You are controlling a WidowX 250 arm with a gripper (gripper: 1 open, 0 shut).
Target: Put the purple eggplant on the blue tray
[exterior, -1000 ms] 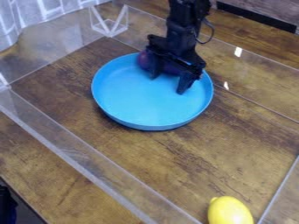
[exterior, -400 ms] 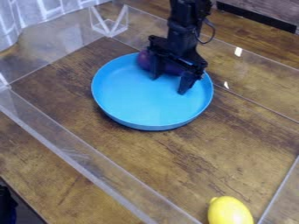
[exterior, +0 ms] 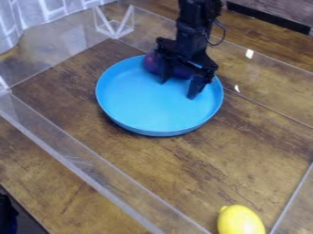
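Note:
The blue tray (exterior: pixel 134 105) lies in the middle of the wooden table. My black gripper (exterior: pixel 180 80) points straight down over the tray's far part, its fingers (exterior: pixel 196 88) spread open and low against the tray floor. The purple eggplant (exterior: pixel 149 62) shows as a small purple patch at the tray's far rim, just left of and behind the gripper's left finger. Most of the eggplant is hidden by the gripper, and I cannot tell whether it rests inside the rim or against it. Part of the eggplant shows between the fingers.
A yellow lemon-shaped toy (exterior: pixel 241 220) lies at the near right edge of the table. Clear plastic walls (exterior: pixel 73 155) border the work area in front and on the left. A clear stand (exterior: pixel 116 20) is at the back left.

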